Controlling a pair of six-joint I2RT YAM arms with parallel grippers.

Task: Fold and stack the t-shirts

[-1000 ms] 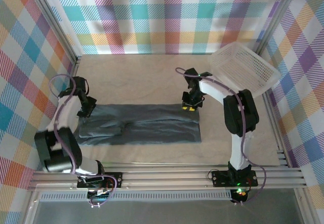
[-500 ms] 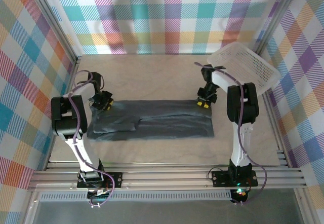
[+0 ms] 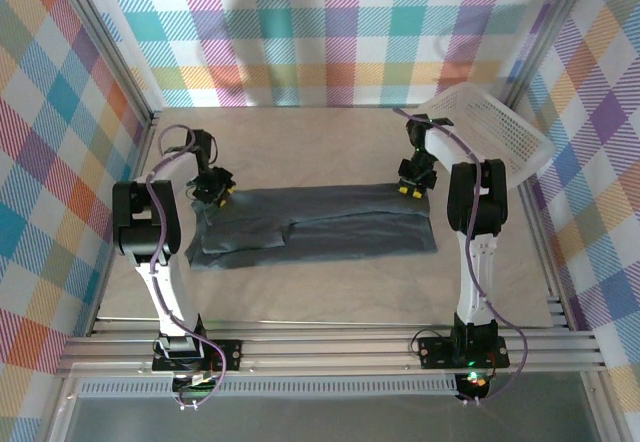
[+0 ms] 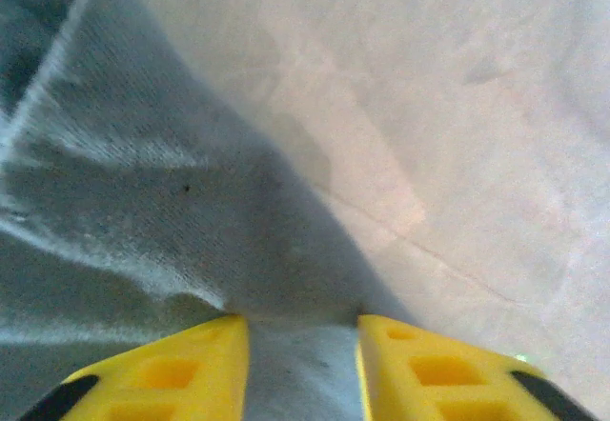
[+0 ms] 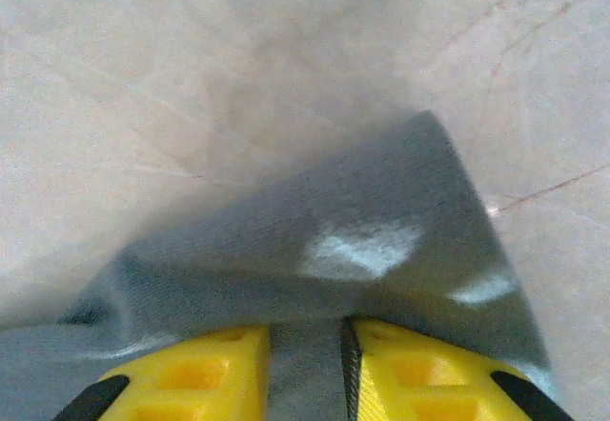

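From the top external camera I see the dark slate-grey soft cloth t-shirt lying as a long, flat band across the middle of the beige table top. Its near left part is doubled over itself, with an uneven edge. The left gripper sits at the band's far left corner and the right gripper at its far right corner, both down on the cloth. A white plastic mesh basket stands tilted in the far right corner, apart from the t-shirt.

On the left wrist camera, the t-shirt covers the left side of the picture, and a ridge of it runs down into the gap of the left gripper. The yellow fingers stand moderately apart with cloth between them. I cannot tell whether they are pressing it.

On the right wrist camera, a corner of the t-shirt lies on the table with slight ripples and runs into the right gripper. Its yellow fingers are part open, with cloth showing between them.
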